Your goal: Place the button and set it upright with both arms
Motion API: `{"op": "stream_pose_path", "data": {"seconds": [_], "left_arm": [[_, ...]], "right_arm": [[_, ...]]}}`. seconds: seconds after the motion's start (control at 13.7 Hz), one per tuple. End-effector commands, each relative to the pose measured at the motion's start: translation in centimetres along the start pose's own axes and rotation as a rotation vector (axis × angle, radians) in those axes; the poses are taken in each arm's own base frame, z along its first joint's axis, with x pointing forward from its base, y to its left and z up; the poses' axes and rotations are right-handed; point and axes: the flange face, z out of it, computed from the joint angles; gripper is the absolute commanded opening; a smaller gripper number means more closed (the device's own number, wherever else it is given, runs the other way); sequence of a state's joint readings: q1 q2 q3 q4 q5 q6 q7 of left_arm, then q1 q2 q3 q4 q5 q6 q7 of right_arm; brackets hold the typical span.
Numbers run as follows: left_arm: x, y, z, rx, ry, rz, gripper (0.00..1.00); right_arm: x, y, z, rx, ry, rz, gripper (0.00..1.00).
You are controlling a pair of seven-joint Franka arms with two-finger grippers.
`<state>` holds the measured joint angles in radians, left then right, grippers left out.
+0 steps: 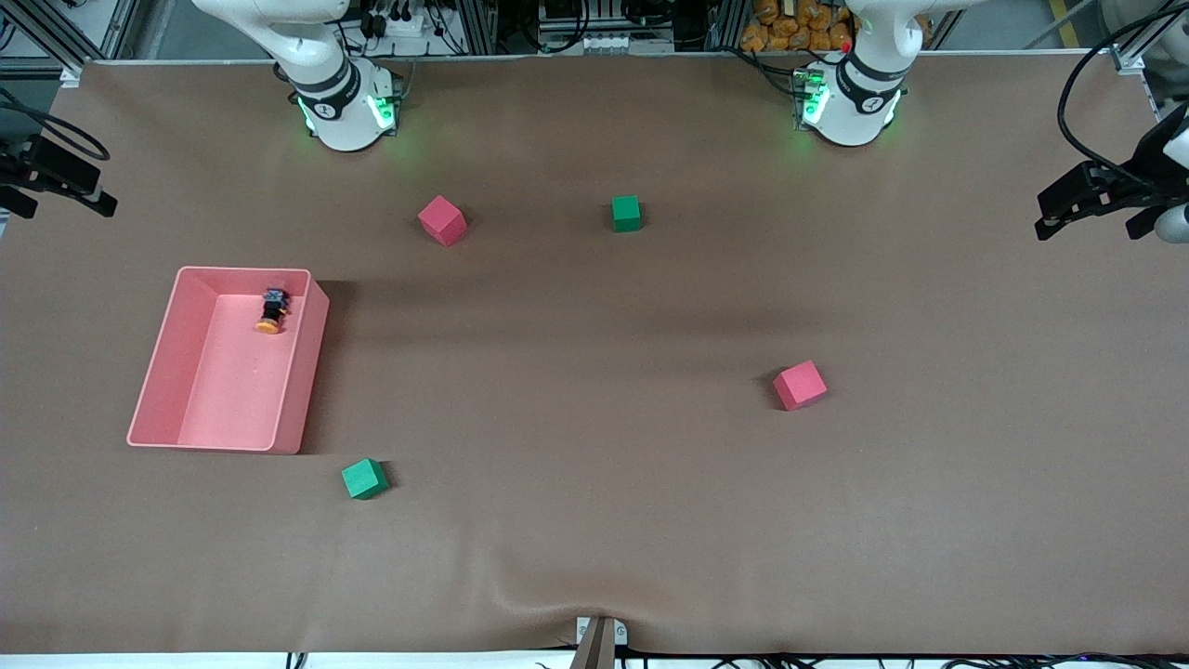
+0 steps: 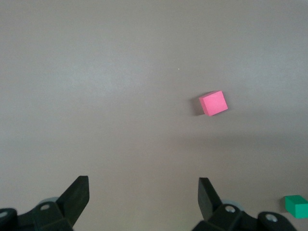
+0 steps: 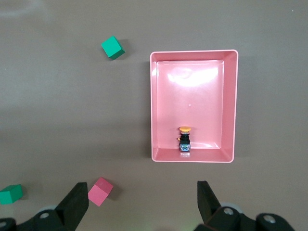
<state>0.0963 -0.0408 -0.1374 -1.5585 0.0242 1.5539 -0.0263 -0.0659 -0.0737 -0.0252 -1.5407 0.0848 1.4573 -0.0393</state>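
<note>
The button [image 1: 272, 311] lies on its side in the pink bin [image 1: 302, 381], at the bin's end nearest the robots' bases. Its orange cap points toward the front camera. The right wrist view shows the button [image 3: 184, 139] against the bin's [image 3: 192, 51] end wall. My right gripper [image 3: 142, 190] hangs open and empty high over the table beside the bin. My left gripper [image 2: 144, 185] is also open and empty, high over bare table near a red cube [image 2: 213, 103]. The arms' bases [image 1: 348, 107] [image 1: 850, 102] and both grippers show in the front view.
Two red cubes [image 1: 442, 220] [image 1: 800, 385] and two green cubes [image 1: 626, 213] [image 1: 364, 478] lie scattered on the brown table. The right wrist view takes in a red cube [image 3: 100, 191] and green cubes [image 3: 112, 47] [image 3: 10, 194]. My black grippers hang at both table ends.
</note>
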Motion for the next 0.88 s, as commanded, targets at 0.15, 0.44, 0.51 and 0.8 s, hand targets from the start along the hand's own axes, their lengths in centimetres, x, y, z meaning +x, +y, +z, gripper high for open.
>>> {"op": "stream_pose_path", "data": {"seconds": [0.15,0.44,0.51,0.8], "left_arm": [[-0.4,-0.5,-1.2,0.022,0.016,0.01,1.0],[-0.4,-0.5,-0.9,0.01,0.008,0.012,1.0],[-0.2,-0.5,-0.4,0.009,-0.001,0.014,1.0],[0.0,-0.5,-0.1,0.006,-0.007,0.014,1.0]], "right_arm": [[-0.9,0.0,-1.5,-0.009,0.01,0.012,1.0],[-1.5,0.4,-2.0,-0.063,-0.027,0.069,1.0],[-1.7,0.3,-1.9,-0.066,-0.038,0.076,1.0],[-1.8,-0.1,-0.2,-0.098,-0.106,0.131,1.0]]}}
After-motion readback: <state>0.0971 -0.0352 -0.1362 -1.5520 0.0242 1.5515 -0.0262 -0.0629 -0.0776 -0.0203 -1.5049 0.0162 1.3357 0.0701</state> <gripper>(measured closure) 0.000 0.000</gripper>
